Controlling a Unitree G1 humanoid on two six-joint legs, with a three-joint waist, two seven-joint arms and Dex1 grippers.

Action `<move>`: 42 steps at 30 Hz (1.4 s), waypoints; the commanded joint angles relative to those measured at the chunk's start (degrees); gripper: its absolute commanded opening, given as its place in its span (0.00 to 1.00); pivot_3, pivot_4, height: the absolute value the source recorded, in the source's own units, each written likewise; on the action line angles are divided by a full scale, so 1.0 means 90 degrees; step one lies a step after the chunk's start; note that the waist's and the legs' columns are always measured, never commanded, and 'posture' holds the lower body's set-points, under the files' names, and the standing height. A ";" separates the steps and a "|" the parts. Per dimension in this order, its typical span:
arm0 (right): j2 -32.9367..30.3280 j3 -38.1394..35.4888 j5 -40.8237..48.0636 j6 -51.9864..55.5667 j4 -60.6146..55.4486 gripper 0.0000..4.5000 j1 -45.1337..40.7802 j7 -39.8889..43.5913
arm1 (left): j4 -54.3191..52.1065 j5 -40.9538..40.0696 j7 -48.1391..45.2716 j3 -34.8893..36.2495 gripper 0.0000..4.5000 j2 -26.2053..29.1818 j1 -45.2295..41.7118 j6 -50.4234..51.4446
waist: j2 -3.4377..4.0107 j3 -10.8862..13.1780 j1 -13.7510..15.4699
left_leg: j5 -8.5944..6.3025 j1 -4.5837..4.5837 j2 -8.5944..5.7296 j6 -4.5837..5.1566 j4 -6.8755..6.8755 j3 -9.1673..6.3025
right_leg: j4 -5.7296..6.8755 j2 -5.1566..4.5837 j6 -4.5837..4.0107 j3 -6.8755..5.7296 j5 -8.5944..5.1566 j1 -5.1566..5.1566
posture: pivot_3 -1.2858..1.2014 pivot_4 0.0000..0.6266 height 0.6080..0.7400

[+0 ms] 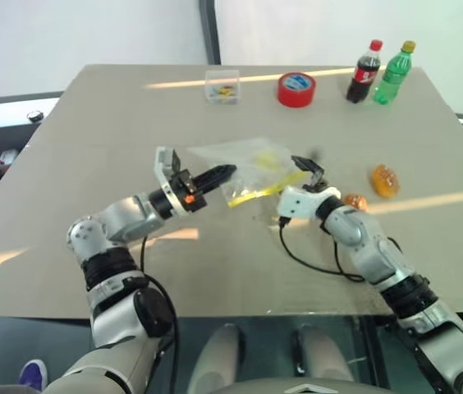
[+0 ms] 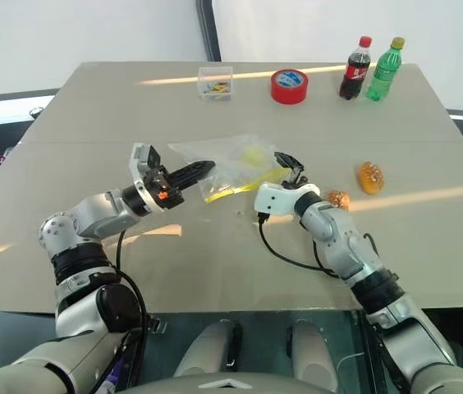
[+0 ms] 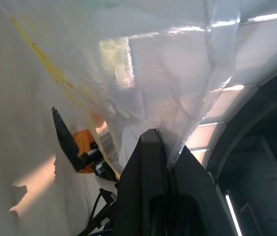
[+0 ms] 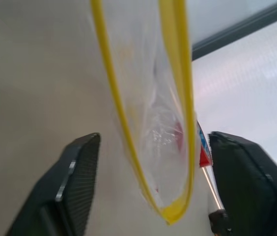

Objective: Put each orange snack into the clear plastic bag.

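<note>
The left gripper (image 1: pixel 225 172) pinches the thin, floppy clear plastic bag (image 1: pixel 248 168) up off the table (image 1: pixel 92 148), so the right gripper (image 4: pixel 153 182), spread around the yellow mouth, should take that stiffer strip, with both orange snacks (image 1: pixel 384 180) lying nearby.

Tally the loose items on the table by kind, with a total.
Orange snacks: 2
Clear plastic bag: 1
Bottles: 2 (cola, green)
Red tape roll: 1
Small clear box: 1
Total: 7
</note>
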 commanded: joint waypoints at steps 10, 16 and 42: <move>0.0337 -0.0716 0.0510 -0.0054 0.0059 0.03 -0.0453 -0.0045 | -0.1624 -0.0947 0.0169 -0.1466 0.00 0.0941 0.0805 -0.1493 | -0.0003 0.0002 -0.0009 | 0.0000 0.0000 -0.0004 0.0000 -0.0001 0.0003 | 0.0001 0.0005 -0.0001 0.0003 0.0001 -0.0001 | 0.52 0.24 1.00; 0.0077 -0.0941 0.0715 0.0076 0.0625 0.00 -0.1088 0.0326 | -0.3380 0.1492 -0.1871 -0.2464 0.38 0.2135 0.1189 -0.2231 | -0.0008 0.0007 -0.0015 | 0.0001 0.0002 -0.0010 0.0000 -0.0007 0.0005 | -0.0002 0.0013 -0.0004 0.0003 0.0000 0.0000 | 0.52 0.24 1.00; 0.0712 -0.0886 0.1215 0.0983 0.1526 0.00 -0.2442 0.1282 | -0.5336 1.1682 -0.3608 -0.6335 0.82 0.2472 0.1645 -0.8315 | -0.0002 0.0024 -0.0137 | -0.0015 -0.0018 -0.0004 0.0030 -0.0054 0.0034 | -0.0036 0.0019 -0.0005 0.0019 0.0001 -0.0030 | 0.52 0.24 1.00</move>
